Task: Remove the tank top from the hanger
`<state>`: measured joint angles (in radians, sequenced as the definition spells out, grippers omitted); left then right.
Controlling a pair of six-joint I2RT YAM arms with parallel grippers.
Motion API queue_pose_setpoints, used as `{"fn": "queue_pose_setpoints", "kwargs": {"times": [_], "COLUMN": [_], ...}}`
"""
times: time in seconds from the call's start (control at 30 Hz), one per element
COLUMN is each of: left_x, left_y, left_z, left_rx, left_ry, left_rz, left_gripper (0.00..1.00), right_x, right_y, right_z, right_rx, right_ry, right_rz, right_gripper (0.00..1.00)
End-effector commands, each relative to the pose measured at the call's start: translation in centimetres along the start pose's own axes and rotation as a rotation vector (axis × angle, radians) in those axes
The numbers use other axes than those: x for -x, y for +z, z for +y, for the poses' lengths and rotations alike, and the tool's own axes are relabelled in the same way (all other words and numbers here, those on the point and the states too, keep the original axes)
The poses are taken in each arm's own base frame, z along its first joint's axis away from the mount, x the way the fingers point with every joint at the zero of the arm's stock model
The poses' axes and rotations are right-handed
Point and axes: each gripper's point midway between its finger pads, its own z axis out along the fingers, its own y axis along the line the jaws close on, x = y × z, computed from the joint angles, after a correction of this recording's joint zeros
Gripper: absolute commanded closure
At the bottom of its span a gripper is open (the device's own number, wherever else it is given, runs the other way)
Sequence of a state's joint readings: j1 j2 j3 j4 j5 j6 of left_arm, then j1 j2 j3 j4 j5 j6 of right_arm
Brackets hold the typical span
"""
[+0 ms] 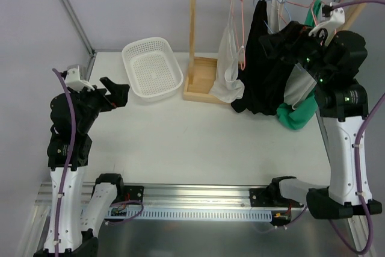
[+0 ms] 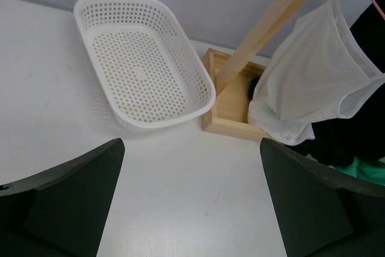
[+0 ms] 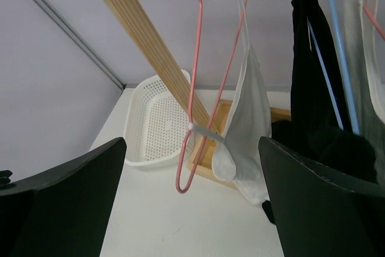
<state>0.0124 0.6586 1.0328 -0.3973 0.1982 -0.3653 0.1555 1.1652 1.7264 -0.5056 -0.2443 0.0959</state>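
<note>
No text, label, brand, number or sign can be read in any view; the small green board [image 1: 120, 211] at the lower left of the top view is too tiny to tell any print on it

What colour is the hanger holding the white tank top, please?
The hanger is pink, clearest in the right wrist view.

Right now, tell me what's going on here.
The right gripper is up by the rack, open, facing the white top that hangs on a pink hanger. Nothing is gripped yet. The left gripper is open too, held high near the basket.
</note>
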Motion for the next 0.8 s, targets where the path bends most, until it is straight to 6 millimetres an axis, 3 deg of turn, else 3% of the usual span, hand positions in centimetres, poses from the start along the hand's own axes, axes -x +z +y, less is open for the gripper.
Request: {"fn": "queue_pose_setpoints", "kwargs": {"times": [0.0,0.1,0.13,0.17,0.27,0.3,0.4,0.77], "left_x": [3.9,3.9,3.6,3.5,2.9,2.7,2.1,3.5], "left_y": [0.3,1.1,1.5,1.7,2.3,2.5,3.4,5.6], "left_z": [-0.4,-0.2,-0.1,-0.1,-0.4,-0.4,-0.6,-0.8], "left_rx": [0.013,0.02,0.022,0.019,0.001,-0.004,-0.023,-0.034], "left_ry": [0.088,0.069,0.064,0.054,0.024,0.017,-0.001,0.029], "left_rz": [-0.106,-0.09,-0.075,-0.071,-0.038,-0.03,0.008,0.004], "left_gripper": [0.01,0.01,0.01,0.01,0.01,0.01,0.01,0.01], "right_x": [5.6,5.7,6.9,6.2,7.2,6.4,6.3,5.8], "right_y": [0.2,3.4,3.6,5.6,7.3,9.2,11.5,17.3], "right_z": [2.5,2.3,2.7,2.1,2.7,2.4,1.8,1.3], "right_rx": [0.067,0.067,0.072,0.062,0.07,0.068,0.039,0.0], "right_ry": [-0.059,-0.056,-0.065,-0.071,-0.096,-0.106,-0.144,-0.19], "right_rz": [-0.151,-0.136,-0.162,-0.137,-0.155,-0.131,-0.136,-0.189], "right_gripper": [0.02,0.03,0.03,0.03,0.05,0.06,0.08,0.14]}}
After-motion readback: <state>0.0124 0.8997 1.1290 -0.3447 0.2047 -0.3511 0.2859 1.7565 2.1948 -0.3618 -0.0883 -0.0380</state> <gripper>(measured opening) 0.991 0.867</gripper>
